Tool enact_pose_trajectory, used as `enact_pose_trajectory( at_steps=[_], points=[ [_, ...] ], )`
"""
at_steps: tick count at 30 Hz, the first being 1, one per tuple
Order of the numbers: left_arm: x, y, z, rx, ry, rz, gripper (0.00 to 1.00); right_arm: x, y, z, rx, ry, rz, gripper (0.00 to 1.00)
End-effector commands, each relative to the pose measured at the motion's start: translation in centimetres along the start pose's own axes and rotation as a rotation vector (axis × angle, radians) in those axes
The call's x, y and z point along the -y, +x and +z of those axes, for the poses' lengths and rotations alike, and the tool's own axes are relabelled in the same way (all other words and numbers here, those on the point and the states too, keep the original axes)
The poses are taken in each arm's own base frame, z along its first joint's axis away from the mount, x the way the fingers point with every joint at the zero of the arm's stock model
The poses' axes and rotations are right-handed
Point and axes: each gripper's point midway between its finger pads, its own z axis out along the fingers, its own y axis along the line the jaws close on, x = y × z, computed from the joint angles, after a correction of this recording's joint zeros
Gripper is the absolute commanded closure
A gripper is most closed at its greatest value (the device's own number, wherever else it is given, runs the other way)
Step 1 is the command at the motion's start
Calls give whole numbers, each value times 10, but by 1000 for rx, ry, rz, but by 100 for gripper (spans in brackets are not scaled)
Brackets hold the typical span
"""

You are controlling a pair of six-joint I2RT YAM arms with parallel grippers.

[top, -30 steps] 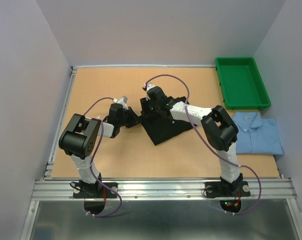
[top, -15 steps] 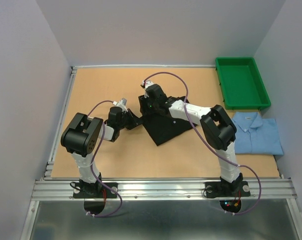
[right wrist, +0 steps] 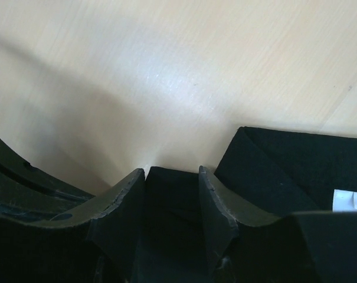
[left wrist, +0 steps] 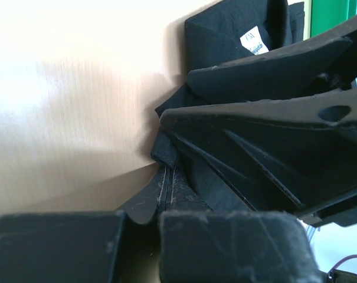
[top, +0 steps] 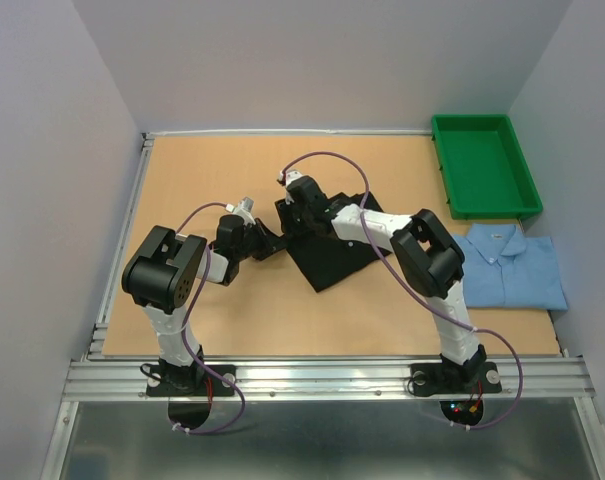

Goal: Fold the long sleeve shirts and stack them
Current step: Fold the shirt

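Left wrist view: the left gripper (left wrist: 146, 219) has its jaws pressed together. The layered edge of the black shirt (left wrist: 225, 35) runs in between them, so I judge the cloth is pinched there. In the right wrist view, the right gripper (right wrist: 172, 177) has its jaws about half apart. A thick fold of the same black cloth fills the gap, and the jaws are closing on it but do not grip it yet.

From above, both grippers meet at the far left corner of the black shirt. It lies as a partly folded dark block in the middle of the table (top: 232, 170). The light blue shirt (top: 512, 265) lies folded at the right edge, just on the near side of the green tray (top: 482, 165) and well apart from the black one.

So one shirt seems finished. The black one is in the middle of folding, and the stacking is not yet done.
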Motion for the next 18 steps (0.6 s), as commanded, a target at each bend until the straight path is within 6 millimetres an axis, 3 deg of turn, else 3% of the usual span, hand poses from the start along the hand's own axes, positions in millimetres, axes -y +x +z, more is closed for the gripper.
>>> enact_pose_trajectory(
  at_steps=[1,9,18],
  points=[
    [9,-2,-1,12,44,7,100,-13,-31,-2,77,-19,-24,55],
    [4,1,0,7,32,-11,100,-19,-29,-8,74,-33,-31,57],
    [1,4,0,0,24,-24,100,-18,-19,-6,52,-32,-35,75]
  ],
)
